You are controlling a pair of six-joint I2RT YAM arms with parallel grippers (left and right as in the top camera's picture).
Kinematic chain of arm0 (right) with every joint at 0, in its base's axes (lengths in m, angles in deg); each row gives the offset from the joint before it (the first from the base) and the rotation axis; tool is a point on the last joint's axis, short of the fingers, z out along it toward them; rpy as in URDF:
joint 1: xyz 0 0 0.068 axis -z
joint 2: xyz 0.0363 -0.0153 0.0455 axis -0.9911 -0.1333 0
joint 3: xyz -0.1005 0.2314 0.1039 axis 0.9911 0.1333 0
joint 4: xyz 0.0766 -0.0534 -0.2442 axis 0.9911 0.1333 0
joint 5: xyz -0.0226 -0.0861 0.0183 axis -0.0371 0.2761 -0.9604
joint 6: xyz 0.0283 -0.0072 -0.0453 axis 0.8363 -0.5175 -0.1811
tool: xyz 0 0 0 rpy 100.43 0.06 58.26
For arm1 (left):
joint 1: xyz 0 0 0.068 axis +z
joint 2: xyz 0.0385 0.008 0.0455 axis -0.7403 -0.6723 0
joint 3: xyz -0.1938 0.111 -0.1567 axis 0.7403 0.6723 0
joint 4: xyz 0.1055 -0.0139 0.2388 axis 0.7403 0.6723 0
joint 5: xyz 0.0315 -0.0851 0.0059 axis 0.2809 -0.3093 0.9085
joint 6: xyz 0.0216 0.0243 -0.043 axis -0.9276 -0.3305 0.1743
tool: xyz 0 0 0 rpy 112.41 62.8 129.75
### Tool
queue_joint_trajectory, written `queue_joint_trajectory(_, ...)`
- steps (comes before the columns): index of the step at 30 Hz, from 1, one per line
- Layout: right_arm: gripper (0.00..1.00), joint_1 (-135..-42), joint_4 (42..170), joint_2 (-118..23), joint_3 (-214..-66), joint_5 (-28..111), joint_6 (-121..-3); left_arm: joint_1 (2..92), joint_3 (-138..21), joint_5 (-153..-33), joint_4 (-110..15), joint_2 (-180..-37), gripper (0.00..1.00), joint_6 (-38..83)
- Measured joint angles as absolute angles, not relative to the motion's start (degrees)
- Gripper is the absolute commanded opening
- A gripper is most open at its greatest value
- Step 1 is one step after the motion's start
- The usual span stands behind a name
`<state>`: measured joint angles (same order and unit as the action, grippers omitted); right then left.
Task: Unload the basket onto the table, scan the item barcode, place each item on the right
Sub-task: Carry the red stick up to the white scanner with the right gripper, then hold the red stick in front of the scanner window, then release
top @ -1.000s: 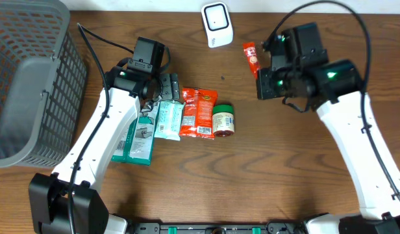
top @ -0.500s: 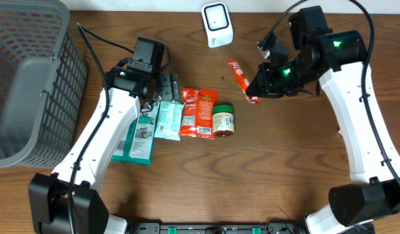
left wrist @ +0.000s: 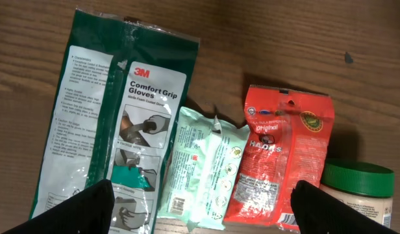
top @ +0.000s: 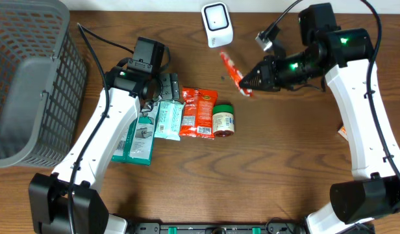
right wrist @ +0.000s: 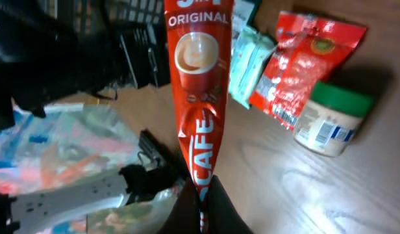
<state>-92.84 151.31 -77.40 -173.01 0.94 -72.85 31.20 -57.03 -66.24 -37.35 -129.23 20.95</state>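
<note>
red coffee stick (top: pixel 231 69) is pinched tight in the right gripper (top: pixel 247 84), just beside the scanner (top: pixel 217 25), so it's mid-presenting and next probably needs its barcode side turned to face it.

The left arm (top: pixel 109 130) reaches from its base at 7 o'clock toward 11, its left gripper (top: pixel 160 88) pointing down with jaws spread wide and empty. The right arm (top: pixel 356 117) rises from 5 o'clock to 1, wrist bent toward 9, its right gripper (top: pixel 249 82) pinched tight on a red sachet (top: pixel 230 67).

One each: basket (top: pixel 54 120), scanner (top: pixel 217 24), coffee stick (top: pixel 232 69), glove pack (left wrist: pixel 112 117), wipes pack (left wrist: pixel 203 172), red pouch (left wrist: pixel 281 162), green-lidded jar (left wrist: pixel 356 188).
</note>
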Motion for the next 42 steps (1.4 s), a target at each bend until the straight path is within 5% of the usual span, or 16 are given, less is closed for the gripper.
queue_joint_trajectory(9,0.01,-94.2,144.2,-79.4,-182.5,2.9,-64.4,31.2,-57.0,-66.2,-37.4,-129.2,0.87,21.0)
queue_joint_trajectory(19,0.01,-97.8,139.9,-97.9,-208.5,12.1,-56.1,31.2,-57.1,-66.2,-37.4,-129.2,0.87,21.0)
queue_joint_trajectory(30,0.01,-99.0,118.4,-116.2,-209.7,27.9,-54.8,31.2,-57.0,-66.2,-37.4,-129.2,0.88,21.0)
queue_joint_trajectory(42,0.01,-99.1,115.0,-128.3,-209.7,34.4,-58.9,31.2,-57.0,-66.2,-37.4,-129.2,0.88,21.0)
